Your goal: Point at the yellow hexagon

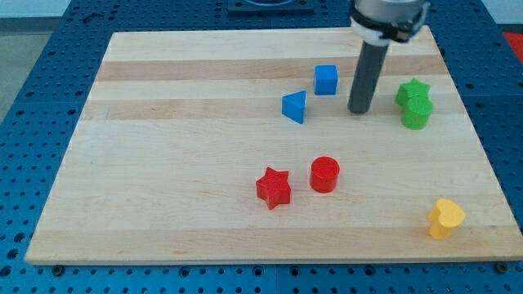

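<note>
pale wooden board (204,163) on blue perforated table (33,98).

red star (274,188), red cylinder (324,174), blue cube (326,79)

The table (204,163) is pale wood with lighter and darker grain bands running across the frame, set on a blue perforated base (49,49). In the upper right, the rod is dark grey. Near it sit a blue cube (326,79), a blue triangle (295,107), a green star (413,92) and a green block (416,113). At the centre are a red star (274,188) and a red cylinder (324,174); at the lower right, a yellow block (445,218).
</note>
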Controlling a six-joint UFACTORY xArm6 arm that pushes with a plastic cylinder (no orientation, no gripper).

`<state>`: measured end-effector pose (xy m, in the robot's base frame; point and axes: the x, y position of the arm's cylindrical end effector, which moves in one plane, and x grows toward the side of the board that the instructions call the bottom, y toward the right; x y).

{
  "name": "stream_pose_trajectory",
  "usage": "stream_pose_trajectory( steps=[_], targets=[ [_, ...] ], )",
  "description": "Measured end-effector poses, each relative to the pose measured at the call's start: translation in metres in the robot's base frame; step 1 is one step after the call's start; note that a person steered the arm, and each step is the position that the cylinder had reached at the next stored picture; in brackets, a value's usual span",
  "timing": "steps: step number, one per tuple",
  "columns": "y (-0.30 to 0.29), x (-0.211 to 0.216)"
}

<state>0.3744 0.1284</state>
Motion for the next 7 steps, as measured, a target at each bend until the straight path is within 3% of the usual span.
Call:
stream_pose_trajectory(
  steps=[2,4,5,6,7],
  targets=[
    [0.014,-0.087],
    [0.081,-0.162],
    [0.104,-0.183],
    [0.069,-0.183],
    [0.065,-0.153]
  ],
)
